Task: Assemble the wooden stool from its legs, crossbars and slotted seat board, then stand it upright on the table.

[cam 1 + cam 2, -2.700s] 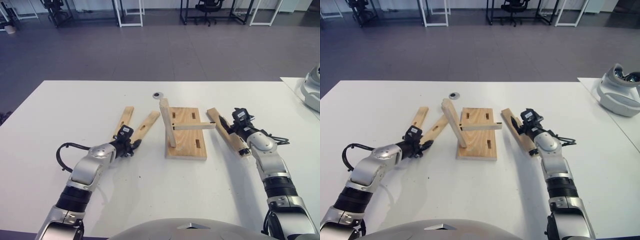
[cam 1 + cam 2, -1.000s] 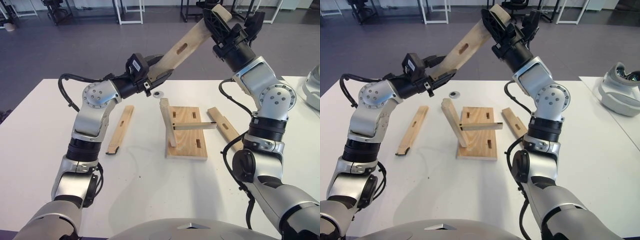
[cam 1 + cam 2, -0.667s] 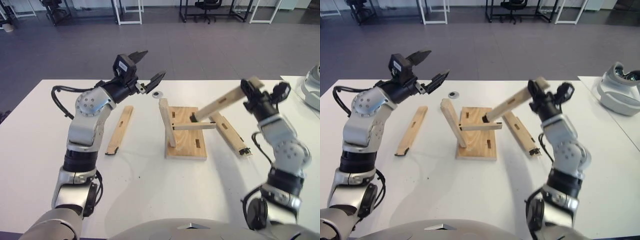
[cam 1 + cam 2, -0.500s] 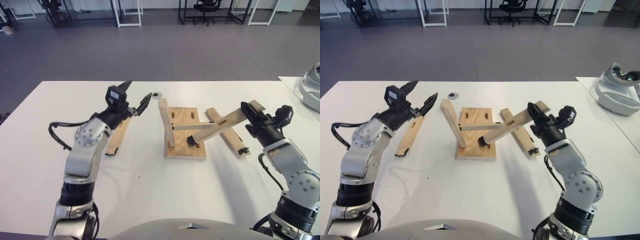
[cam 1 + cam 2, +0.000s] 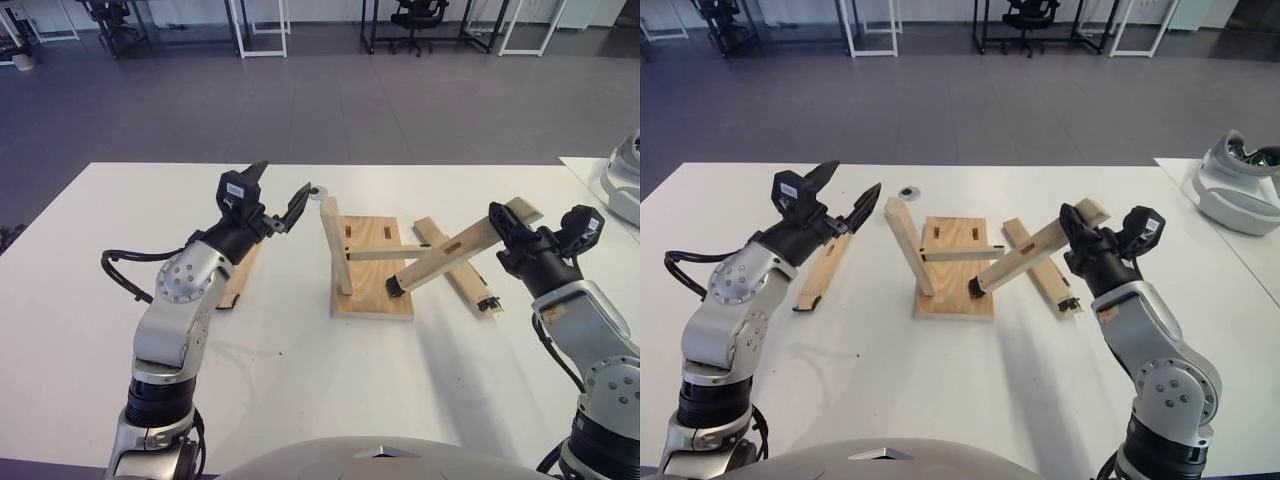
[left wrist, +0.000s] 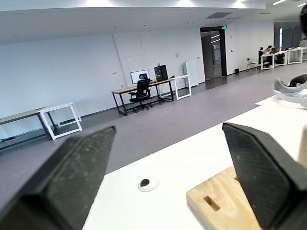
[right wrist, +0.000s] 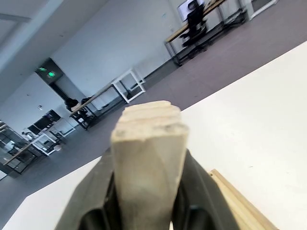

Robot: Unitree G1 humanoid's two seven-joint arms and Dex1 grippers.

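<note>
The seat board [image 5: 366, 300] lies flat mid-worktop [image 5: 300, 360], with an upright leg [image 5: 336, 245] set in it and a crossbar [image 5: 385, 253] set in that leg. The right gripper [image 5: 508, 232] has its jaws clenched on a slanted leg [image 5: 445, 258], whose lower end seems to touch the board. The left gripper [image 5: 283, 177] hovers nearer the left edge, jaws released.

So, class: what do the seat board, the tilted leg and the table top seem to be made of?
Seat board: pale, matte wood, apparently unvarnished; grain streaks and cut slots show.
Tilted leg: the same pale wood, with a dark tip, perhaps rubber, at its lower end.
Table: smooth white top, likely laminate or painted board; the look leaves it open.
</note>
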